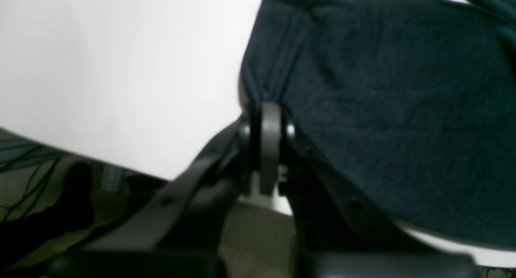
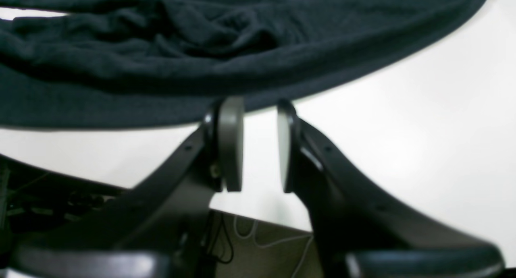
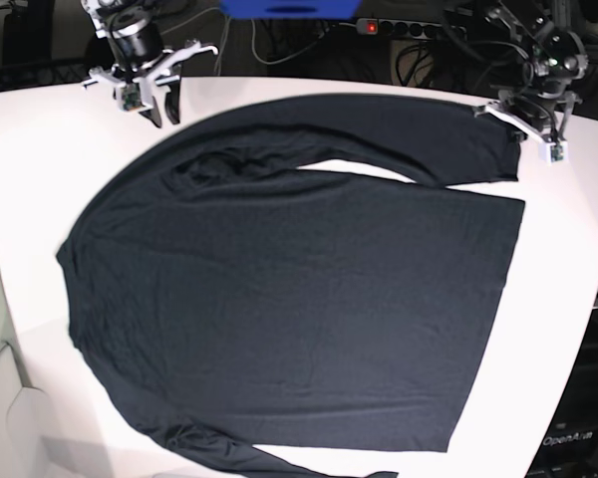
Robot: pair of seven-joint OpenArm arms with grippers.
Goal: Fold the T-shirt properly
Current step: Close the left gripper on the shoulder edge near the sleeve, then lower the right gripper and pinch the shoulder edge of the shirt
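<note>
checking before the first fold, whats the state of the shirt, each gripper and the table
T-shirt: spread flat on the table, one long sleeve lying across the top edge, wrinkled near the shoulder.
left gripper: shut on the T-shirt, pinching the sleeve's cuff end.
right gripper: open, at the shirt's edge, holding nothing.
table: white, mostly covered by the shirt.

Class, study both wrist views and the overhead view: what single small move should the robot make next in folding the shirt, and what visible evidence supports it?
Probably close the right gripper on the T-shirt edge. Its pads stand apart at the fabric's border with nothing between them, while the left gripper is already shut on the sleeve cuff. Both need a hold before lifting.
</note>
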